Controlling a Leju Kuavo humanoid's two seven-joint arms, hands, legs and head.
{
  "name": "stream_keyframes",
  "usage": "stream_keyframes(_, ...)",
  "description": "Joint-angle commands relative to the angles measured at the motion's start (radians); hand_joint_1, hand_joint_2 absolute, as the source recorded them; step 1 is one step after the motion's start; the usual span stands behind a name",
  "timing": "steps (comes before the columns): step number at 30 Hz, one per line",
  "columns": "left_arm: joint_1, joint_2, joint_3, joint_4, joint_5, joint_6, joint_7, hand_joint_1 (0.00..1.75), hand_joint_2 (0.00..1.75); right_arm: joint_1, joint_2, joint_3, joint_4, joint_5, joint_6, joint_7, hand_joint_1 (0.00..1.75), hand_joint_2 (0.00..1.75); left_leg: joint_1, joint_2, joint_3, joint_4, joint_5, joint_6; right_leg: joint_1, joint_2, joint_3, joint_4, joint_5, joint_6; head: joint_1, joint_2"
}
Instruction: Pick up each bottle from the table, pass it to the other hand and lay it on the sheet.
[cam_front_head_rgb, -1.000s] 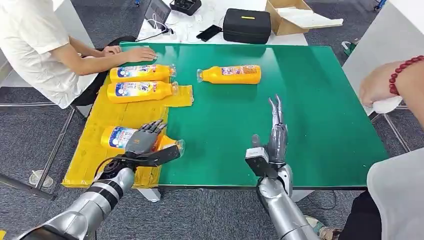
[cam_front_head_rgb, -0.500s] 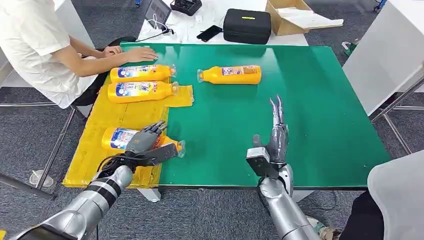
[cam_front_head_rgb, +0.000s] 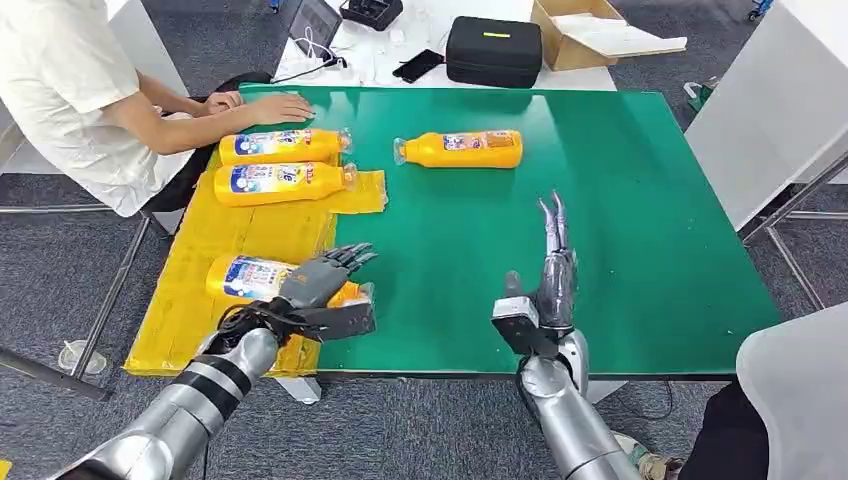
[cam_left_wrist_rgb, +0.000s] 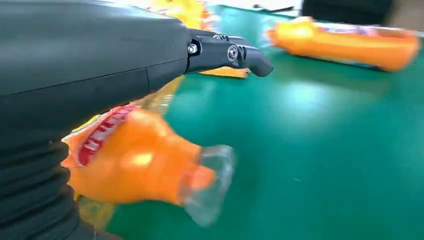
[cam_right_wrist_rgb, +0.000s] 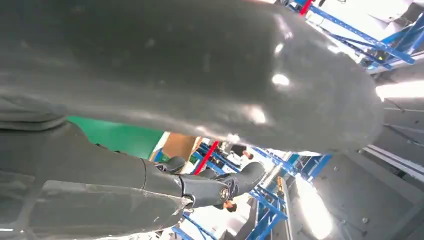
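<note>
Head view: the nearest bottle (cam_front_head_rgb: 262, 279) lies on its side on the yellow sheet (cam_front_head_rgb: 230, 240), at the near left corner of the green table (cam_front_head_rgb: 620, 230), its clear cap reaching past the sheet's edge onto the green. The left hand (cam_front_head_rgb: 325, 285) hovers over the cap end with fingers extended and spread, holding nothing. Two more bottles (cam_front_head_rgb: 284, 146) (cam_front_head_rgb: 285, 181) lie side by side on the sheet toward the far left corner. A fourth bottle (cam_front_head_rgb: 462, 148) lies on the bare table near the far edge, apart from the sheet. The right hand (cam_front_head_rgb: 548, 270) stands above the near edge, fingers straight and pointing toward the far edge, released and empty. A person (cam_front_head_rgb: 70, 95) sits at the far left corner, one hand flat on the table.

Left wrist view: the nearest bottle's orange neck and clear cap (cam_left_wrist_rgb: 207, 182) show close below the hand, with a visible gap between them and the dark fingers (cam_left_wrist_rgb: 227, 52). The fourth bottle (cam_left_wrist_rgb: 350, 45) appears blurred beyond.
</note>
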Motion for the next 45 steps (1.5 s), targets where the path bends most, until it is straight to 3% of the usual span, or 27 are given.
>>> stream_keyframes(1, -0.016, 0.07, -0.138, -0.131, 0.051, -0.071, -0.01, 0.0, 0.0, -0.013, -0.014, -0.014, 0.029, 0.0, -0.002, 0.0, 0.0, 0.0, 0.0, 0.001, 0.003, 0.0, -0.001, 0.0, 0.001, -0.001, 0.003, 0.0, -0.001, -0.002, 0.0, 0.0)
stream_keyframes(5, -0.016, 0.07, -0.138, -0.131, 0.051, -0.071, -0.01, 0.0, 0.0, -0.013, -0.014, -0.014, 0.029, 0.0, -0.002, 0.0, 0.0, 0.0, 0.0, 0.001, 0.003, 0.0, -0.001, 0.001, 0.001, 0.0, 0.002, 0.0, -0.001, -0.002, 0.0, 0.0)
stream_keyframes(6, -0.016, 0.07, -0.138, -0.131, 0.051, -0.071, -0.01, 0.0, 1.75, -0.013, -0.014, -0.014, 0.029, 0.0, -0.002, 0.0, 0.0, 0.0, 0.0, 0.001, 0.002, 0.0, -0.001, 0.0, 0.0, 0.0, 0.001, 0.0, 0.0, -0.001, 0.0, 0.0)
stream_keyframes(7, -0.02, 0.079, -0.156, -0.144, 0.064, -0.087, -0.016, 0.0, 1.75, -0.011, -0.012, -0.022, 0.027, 0.005, -0.002, 0.0, 0.0, 0.0, 0.0, 0.001, 0.004, 0.0, -0.002, 0.001, 0.001, -0.001, 0.004, 0.0, -0.002, -0.002, 0.0, 0.0)
stream_keyframes(8, -0.023, 0.089, -0.173, -0.16, 0.076, -0.091, -0.021, 0.0, 0.0, -0.01, -0.012, -0.022, 0.026, 0.003, -0.002, 0.0, 0.0, 0.0, 0.0, 0.001, 0.002, 0.0, -0.001, 0.0, 0.001, 0.0, 0.002, 0.0, -0.001, -0.002, 0.0, 0.0)
stream_keyframes(25, 0.032, 0.102, -0.162, -0.275, 0.224, -0.105, -0.086, 0.0, 0.0, -0.002, -0.013, -0.038, 0.02, 0.023, -0.002, 0.0, 0.0, 0.0, 0.0, 0.002, 0.003, 0.0, -0.001, 0.001, 0.001, 0.0, 0.003, 0.0, -0.001, -0.002, 0.0, 0.0)
stream_keyframes(26, 0.062, 0.094, -0.148, -0.312, 0.257, -0.078, -0.109, 0.0, 1.75, 0.001, -0.009, -0.051, 0.018, 0.049, -0.002, 0.0, 0.0, 0.0, 0.0, 0.002, 0.006, 0.0, -0.002, 0.001, 0.001, 0.0, 0.006, 0.0, -0.002, -0.003, 0.0, 0.0)
stream_keyframes(28, 0.168, 0.043, -0.09, -0.428, 0.337, 0.016, -0.122, 0.0, 1.75, 0.011, 0.027, -0.158, 0.056, 0.272, -0.002, 0.0, 0.0, 0.0, 0.0, 0.002, 0.005, -0.001, -0.002, 0.001, 0.0, 0.0, 0.005, -0.001, -0.002, -0.002, 0.0, 0.0)
stream_keyframes(31, 0.292, -0.031, -0.047, -0.546, 0.397, 0.14, -0.093, 0.0, 1.75, 0.003, 0.032, -0.214, 0.136, 0.433, -0.002, 0.0, 0.0, 0.0, -0.001, 0.0, 0.007, -0.001, -0.003, 0.001, 0.0, -0.002, 0.007, -0.002, -0.003, -0.001, 0.0, 0.0)
stream_keyframes(32, 0.339, -0.075, -0.022, -0.57, 0.443, 0.192, -0.059, 0.0, 1.75, 0.011, 0.043, -0.271, 0.143, 0.506, -0.002, 0.0, 0.0, 1.75, -0.001, 0.0, 0.005, -0.001, -0.002, 0.001, 0.0, -0.002, 0.005, -0.002, -0.002, -0.001, 0.0, 0.0)
stream_keyframes(35, 0.379, -0.121, 0.001, -0.586, 0.517, 0.289, -0.03, 0.0, 1.75, 0.02, 0.062, -0.386, 0.123, 0.652, -0.002, 0.0, 0.0, 1.75, -0.001, -0.001, 0.004, -0.001, -0.003, 0.001, 0.0, -0.002, 0.005, -0.002, -0.003, 0.0, 0.0, 0.0)
stream_keyframes(38, 0.375, -0.134, 0.028, -0.574, 0.59, 0.36, 0.014, 0.0, 1.75, -0.005, 0.048, -0.414, 0.175, 0.686, -0.002, 0.023, 0.0, 1.75, -0.001, -0.001, 0.002, 0.0, -0.004, 0.001, 0.0, -0.003, 0.004, -0.001, -0.003, 0.0, 0.0, 0.0)
stream_keyframes(42, 0.367, -0.14, 0.056, -0.528, 0.612, 0.424, 0.066, 0.0, 1.75, -0.027, -0.004, -0.375, 0.224, 0.866, -0.002, 0.198, 0.0, 1.75, 0.0, 0.001, 0.004, 0.0, -0.004, 0.001, 0.0, 0.0, 0.005, -0.001, -0.003, -0.001, 0.0, 0.0)
stream_keyframes(45, 0.358, -0.153, 0.07, -0.469, 0.561, 0.549, 0.083, 0.0, 1.75, -0.038, -0.033, -0.361, 0.239, 0.962, -0.002, 0.258, 0.0, 1.75, -0.001, 0.001, 0.005, -0.001, -0.004, 0.001, 0.0, -0.001, 0.006, -0.002, -0.003, -0.001, 0.0, 0.0)
